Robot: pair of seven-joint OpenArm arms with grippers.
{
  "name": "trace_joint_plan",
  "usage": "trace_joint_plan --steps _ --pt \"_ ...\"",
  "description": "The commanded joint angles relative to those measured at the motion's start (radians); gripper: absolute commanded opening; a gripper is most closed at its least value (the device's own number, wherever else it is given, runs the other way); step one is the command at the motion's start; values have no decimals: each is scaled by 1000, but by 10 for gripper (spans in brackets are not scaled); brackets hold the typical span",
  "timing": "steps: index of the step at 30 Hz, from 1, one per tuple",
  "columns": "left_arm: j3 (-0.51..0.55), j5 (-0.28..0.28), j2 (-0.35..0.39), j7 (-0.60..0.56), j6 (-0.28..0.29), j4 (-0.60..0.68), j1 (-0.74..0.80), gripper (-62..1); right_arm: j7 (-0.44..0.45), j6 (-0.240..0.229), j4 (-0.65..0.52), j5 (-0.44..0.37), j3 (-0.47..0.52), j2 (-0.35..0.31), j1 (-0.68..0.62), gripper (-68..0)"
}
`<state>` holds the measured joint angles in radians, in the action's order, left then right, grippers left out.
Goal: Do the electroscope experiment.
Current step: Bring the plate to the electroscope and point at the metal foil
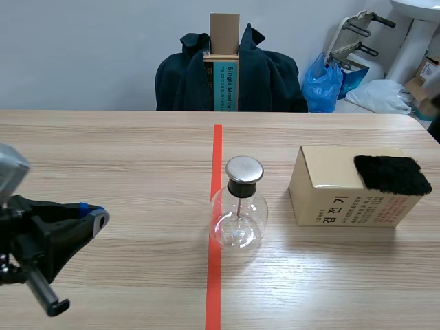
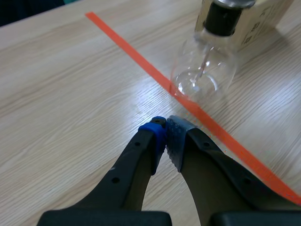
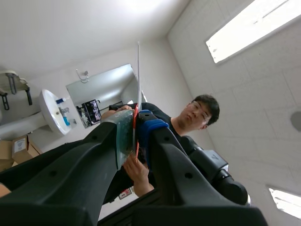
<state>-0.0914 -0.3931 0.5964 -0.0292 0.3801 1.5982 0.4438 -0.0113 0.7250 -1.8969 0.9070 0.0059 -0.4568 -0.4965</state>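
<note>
- Glass flask (image 1: 237, 220), metal cap (image 1: 245, 169): the electroscope. Upright mid-tabletop (image 1: 124, 158) on the orange-red line, probably so that either arm can reach it.
- Cardboard box (image 1: 344, 199): right of the flask, apart from it. A black fuzzy pad (image 1: 390, 174) lies on top, likely kept there for rubbing.
- Left gripper (image 2: 165, 129): fingers closed together, holding nothing, low over the tabletop, short of the flask.
- Right gripper (image 3: 135, 125): tilted ceilingward, clamped on a thin pale strip (image 3: 138, 75). A person's hands are in the background, well away from the strip.

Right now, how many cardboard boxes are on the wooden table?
1: the tan cardboard box stands right of the round clear glass flask, with a black furry pad on its top. None seems hidden.
</note>
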Motion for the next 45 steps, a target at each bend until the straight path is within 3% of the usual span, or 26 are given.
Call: trace_joint_plan --steps 1,5,11,17,21,26,31,37,41,45 --pt "-33 -8 3 -45 13 -55 -87 -590 -13 58 -27 -3 7 2 14 -667" --pt "-168 17 2 -150 62 -237 -254 -590 -36 58 -70 -3 7 3 14 -667" --pt "-364 50 -6 -246 66 -401 -423 -590 -35 58 -101 -2 16 3 14 -667" --pt "-475 84 -66 -284 64 -504 -521 -590 -23 58 -107 -3 17 3 14 -667" --pt "-518 155 -112 -296 61 -547 -562 -590 26 58 -109 -62 18 2 15 -667" --pt "-548 187 -151 -296 49 -574 -587 -590 183 50 -126 -153 14 2 14 -667" --pt "-571 204 -179 -295 13 -593 -600 -590 373 -78 -126 -215 1 3 15 -667" --pt "-571 208 -195 -295 2 -600 -600 -590 598 -151 -119 -352 -60 5 17 -667" --pt "-571 235 -200 -294 -3 -603 -602 -590 715 -158 -73 -323 -113 45 17 -667" --pt "-571 235 -200 -294 -4 -603 -602 -590 787 -158 18 -190 -144 113 18 -669"
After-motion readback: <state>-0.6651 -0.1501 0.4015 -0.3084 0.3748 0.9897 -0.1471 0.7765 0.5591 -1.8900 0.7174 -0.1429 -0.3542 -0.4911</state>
